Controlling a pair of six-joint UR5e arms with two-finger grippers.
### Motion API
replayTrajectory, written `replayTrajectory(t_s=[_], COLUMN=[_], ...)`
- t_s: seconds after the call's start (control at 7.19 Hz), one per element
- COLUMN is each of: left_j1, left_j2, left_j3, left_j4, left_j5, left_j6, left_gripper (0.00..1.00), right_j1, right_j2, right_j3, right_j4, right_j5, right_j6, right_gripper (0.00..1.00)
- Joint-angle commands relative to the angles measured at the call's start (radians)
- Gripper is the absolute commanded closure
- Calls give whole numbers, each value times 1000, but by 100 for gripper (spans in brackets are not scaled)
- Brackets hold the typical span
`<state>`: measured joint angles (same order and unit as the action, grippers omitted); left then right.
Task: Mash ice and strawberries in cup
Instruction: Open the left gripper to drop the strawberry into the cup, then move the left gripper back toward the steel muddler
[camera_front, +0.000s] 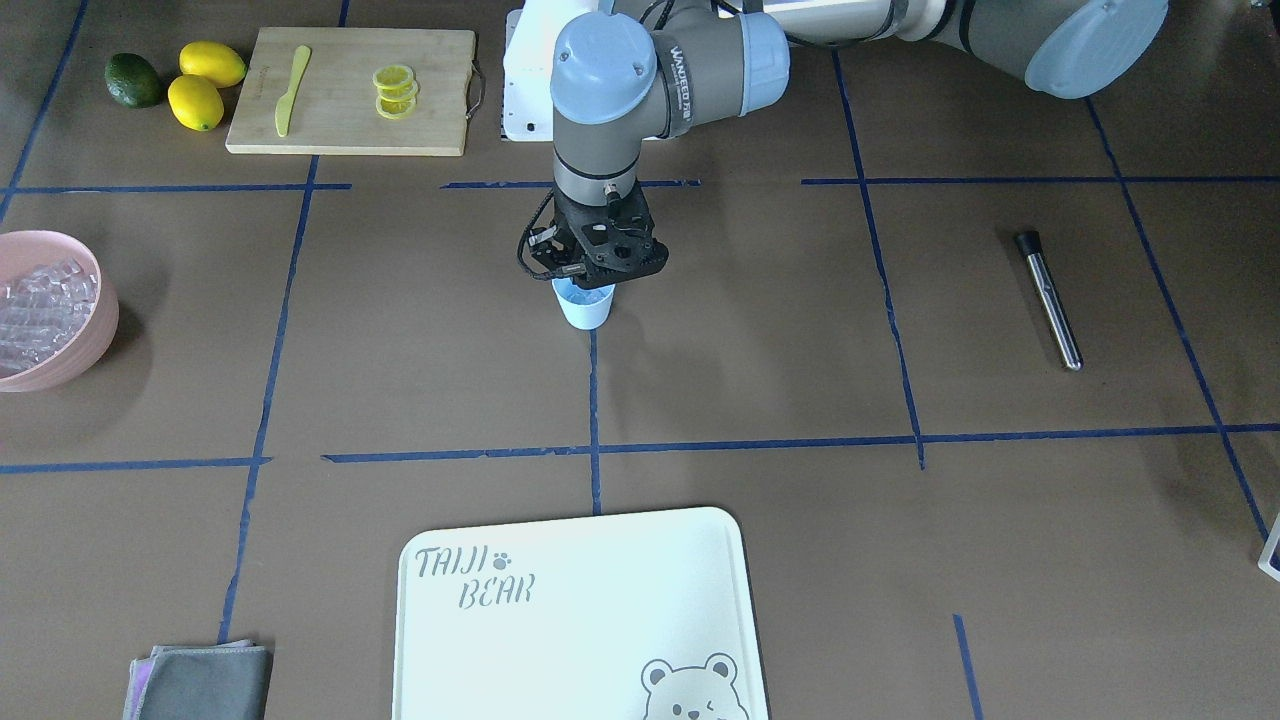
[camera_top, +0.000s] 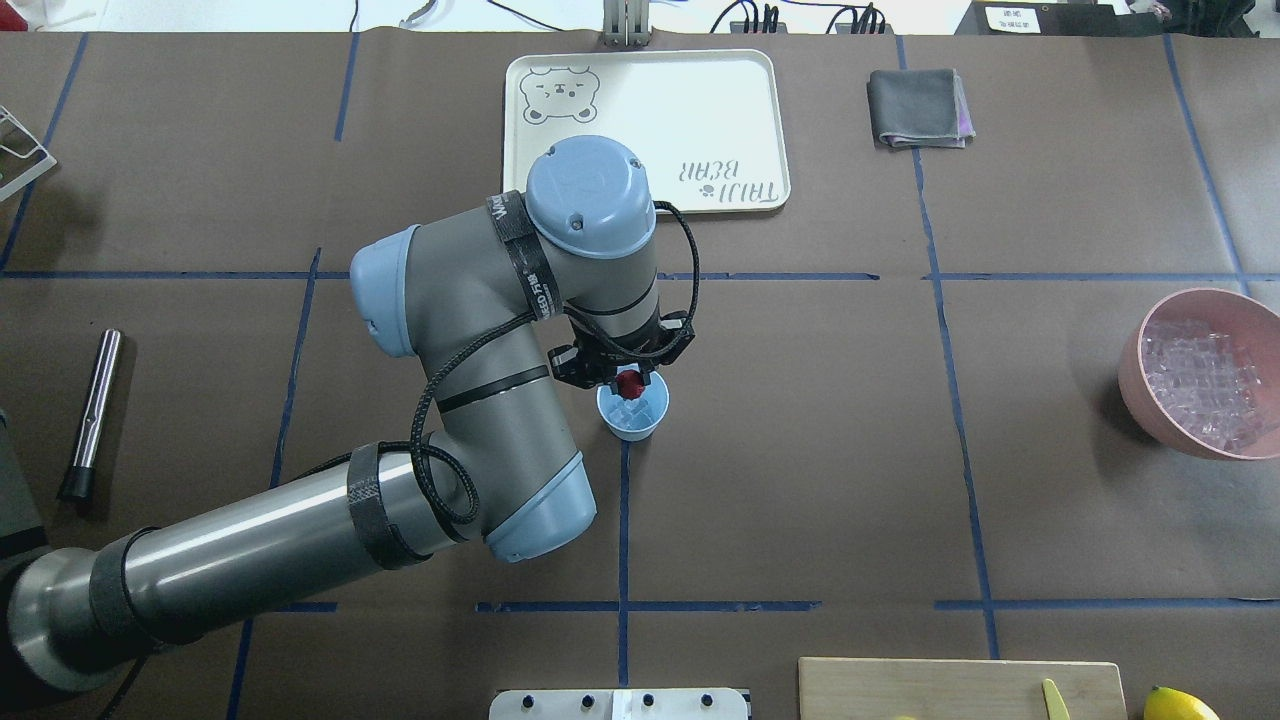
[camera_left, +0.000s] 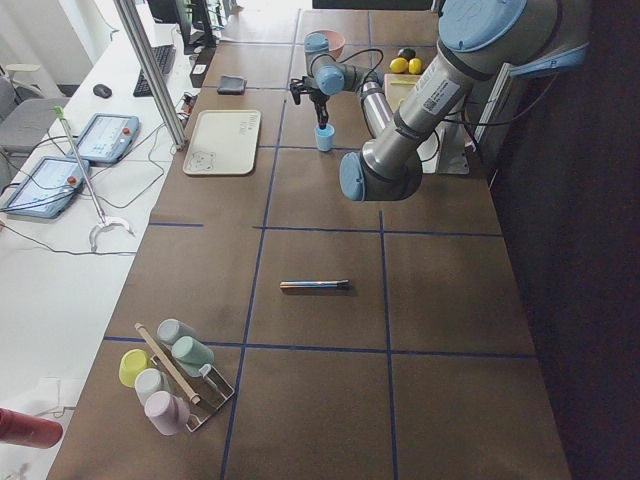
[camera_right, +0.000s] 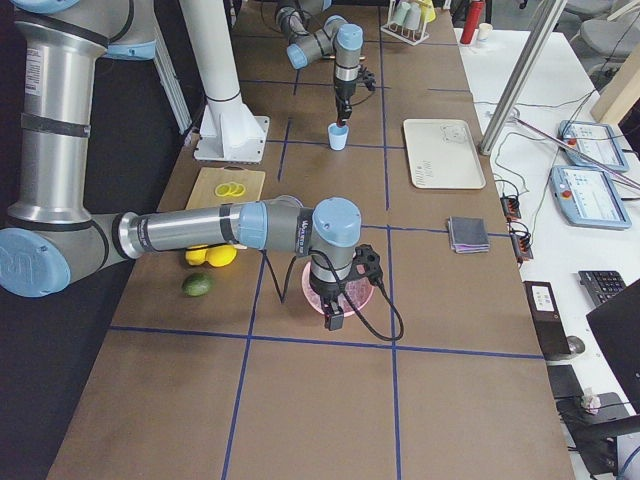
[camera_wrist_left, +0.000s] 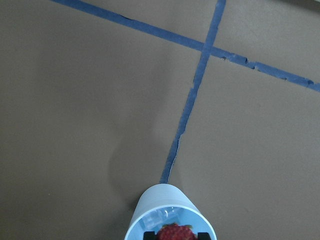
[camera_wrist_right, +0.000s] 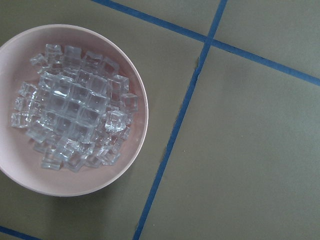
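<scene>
1. Fingers (camera_wrist_left: 149, 235) of the left gripper (camera_top: 628, 379) are pinched on the strawberry (camera_wrist_left: 175, 233), which I see held right at the mouth of the cup (camera_front: 585, 308).
2. That cup stands upright on the table (camera_front: 760, 340), on a blue tape line, with some ice (camera_wrist_left: 159, 216) inside.
3. Over on my other arm, the right gripper (camera_right: 332, 320) hangs above the pink bowl (camera_wrist_right: 75, 185); it is open.
4. More ice cubes are heaped in that bowl.
5. Well apart from the cup lies a metal rod (camera_front: 1048, 300).
</scene>
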<state>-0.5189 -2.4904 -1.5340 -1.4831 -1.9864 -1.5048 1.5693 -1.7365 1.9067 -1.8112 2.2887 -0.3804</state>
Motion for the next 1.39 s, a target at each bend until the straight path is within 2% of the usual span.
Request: replayTrajectory(t_s=[0.0, 0.28, 0.42, 0.56, 0.7, 0.97, 1.25], left_j1=[8, 2, -7, -41, -97, -246, -466], left_j2=[4, 33, 124, 266, 365, 532, 710], left_j3=[-5, -53, -152, -287, -373, -445, -445], left_j4=[-22, -22, -11, 10, 62, 87, 60], left_j5=[-2, -8, -9, -11, -12, -32, -196], left_j6=[5, 8, 26, 152, 279, 569, 908], left_gripper=[0, 0, 0, 0, 0, 0, 0], right_j1=[0, 0, 0, 0, 0, 0, 0], right_j2=[0, 2, 2, 2, 2, 2, 2], right_j3=[0, 0, 0, -1, -3, -11, -11], right_j4=[0, 0, 0, 0, 1, 1, 1], right_j5=[0, 2, 2, 2, 2, 3, 3], right_j6=[0, 2, 2, 2, 0, 0, 0], right_gripper=[1, 1, 1, 1, 1, 1, 1])
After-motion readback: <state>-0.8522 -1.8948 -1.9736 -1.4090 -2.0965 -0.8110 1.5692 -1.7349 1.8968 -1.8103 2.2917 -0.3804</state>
